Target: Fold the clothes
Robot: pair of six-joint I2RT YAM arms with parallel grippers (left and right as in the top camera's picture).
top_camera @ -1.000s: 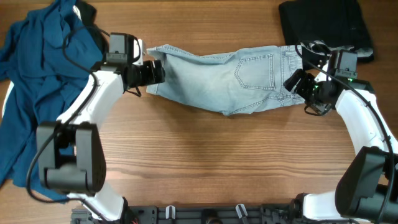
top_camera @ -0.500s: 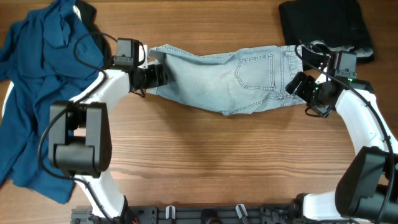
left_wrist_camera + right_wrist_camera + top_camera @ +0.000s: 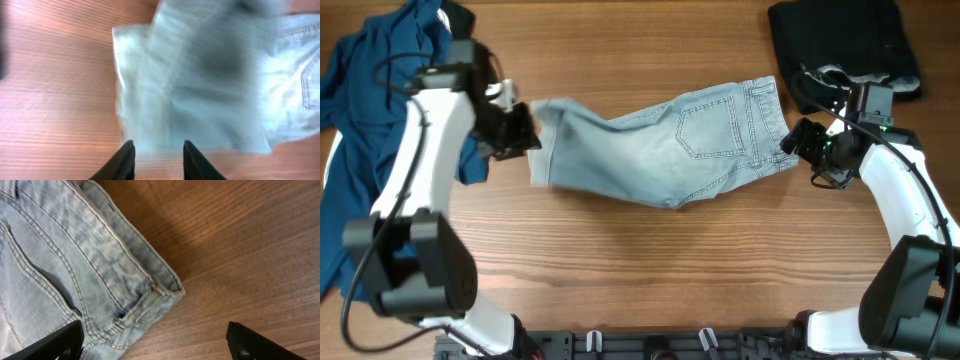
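Light blue denim shorts [image 3: 660,145] lie across the middle of the table, back pocket up, waistband to the right. My left gripper [image 3: 527,135] is at their left leg hem. In the left wrist view, which is blurred, the fabric [image 3: 210,85] reaches in between my half-closed fingertips [image 3: 126,152], and the shorts have followed the gripper, but it is not shut on the hem. My right gripper [image 3: 798,142] stands wide open just off the waistband corner [image 3: 165,287]. Its fingers [image 3: 65,342] are far apart, with bare wood between them.
A crumpled dark blue garment [image 3: 380,120] fills the left side of the table, just behind my left arm. A folded black garment [image 3: 840,40] lies at the back right, behind my right gripper. Bare wood runs along the front of the table.
My left gripper has narrowed on the leg hem and swung left, dragging the shorts left and turning them. The right gripper has barely moved and the waistband has slid away from it.
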